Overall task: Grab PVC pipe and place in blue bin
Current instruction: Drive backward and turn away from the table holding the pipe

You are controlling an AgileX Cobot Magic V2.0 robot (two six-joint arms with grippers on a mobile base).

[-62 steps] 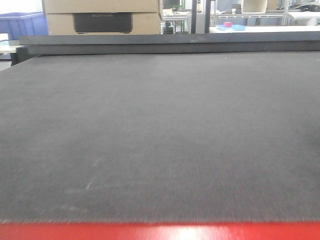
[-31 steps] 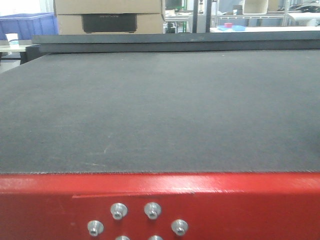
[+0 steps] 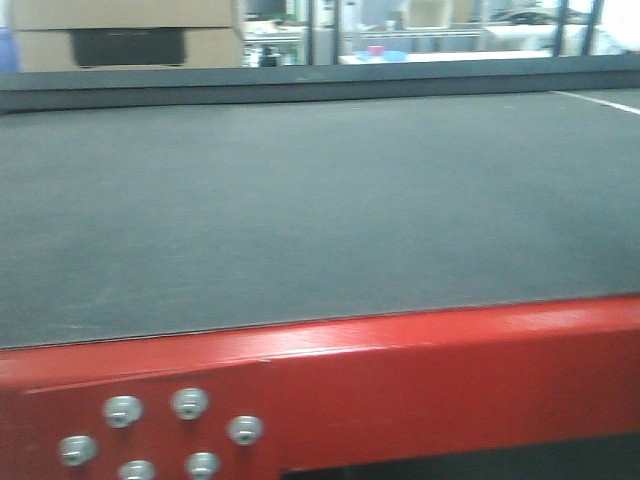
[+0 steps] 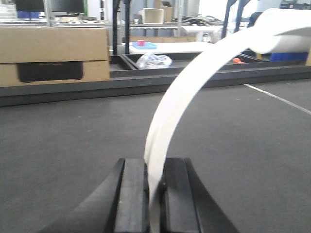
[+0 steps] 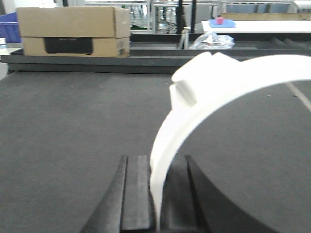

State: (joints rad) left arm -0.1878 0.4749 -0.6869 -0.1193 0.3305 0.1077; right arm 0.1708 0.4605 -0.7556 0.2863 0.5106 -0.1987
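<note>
**A:** PVC pipe (image 4: 163,126), where's it sitting?

**B:** In the left gripper (image 4: 151,170), at the very bottom of the left wrist view. The two black fingers (image 4: 131,194) are closed narrow on its thin white wall, one on each side.

**A:** Which way does it run?

**B:** From the jaws the wall climbs and bows over to the right, out toward the top corner. You see the curve nearly edge-on, so I can't tell its long axis from there.

**A:** And the other arm?

**B:** The right gripper (image 5: 155,167) is also clamped tight, on a white pipe rim (image 5: 167,131) with a stepped collar at the top of its arc. The bench shows through the bow, so the bore faces roughly forward, across the bench. I can't tell whether it's the same piece.

**A:** What's underneath?

**B:** A dark grey bench (image 3: 300,200). In the blurred front view its near edge is a red frame (image 3: 420,370) with silvery bolts (image 3: 188,403).

**A:** And farther out?

**B:** A raised dark rail (image 4: 146,85) crosses the far side. A cardboard box (image 5: 73,31) stands behind it on the left. Just left of the box is a corner of the blue bin (image 5: 7,26), well apart from both grippers. Past the rail lies a crumpled clear bag (image 4: 153,60).
</note>
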